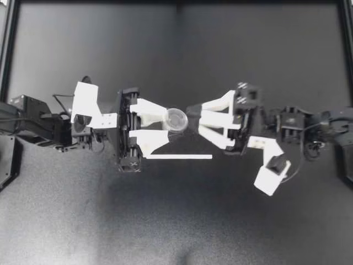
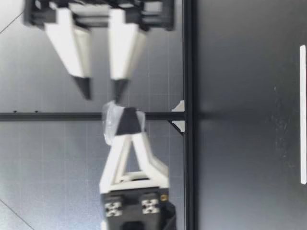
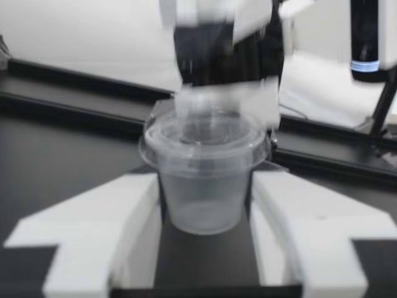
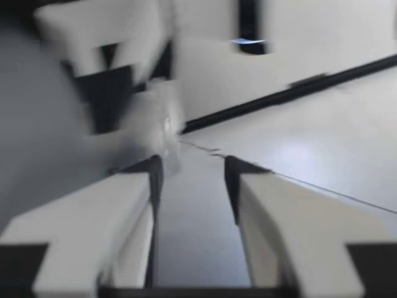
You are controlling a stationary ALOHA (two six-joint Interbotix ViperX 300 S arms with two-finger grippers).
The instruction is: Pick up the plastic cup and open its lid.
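A clear plastic cup (image 1: 177, 118) with its lid (image 3: 205, 138) on hangs above the table, upright. My left gripper (image 1: 167, 122) is shut on the cup's body, a white finger (image 3: 118, 217) pressing each side. My right gripper (image 1: 195, 119) faces it, open, its fingertips just short of the cup's rim. In the low view the cup (image 2: 111, 123) sits at the tip of my left gripper (image 2: 125, 128). There my right gripper (image 2: 102, 92) has one finger above the lid's level and one beside the cup's upper part. In the right wrist view the cup (image 4: 158, 121) is a blur ahead of my right gripper (image 4: 189, 171).
A thin white strip (image 1: 179, 157) lies on the dark table (image 1: 176, 221) just in front of the grippers, and the low view shows that strip (image 2: 302, 115) too. A black frame rail (image 1: 7, 49) borders the table's sides.
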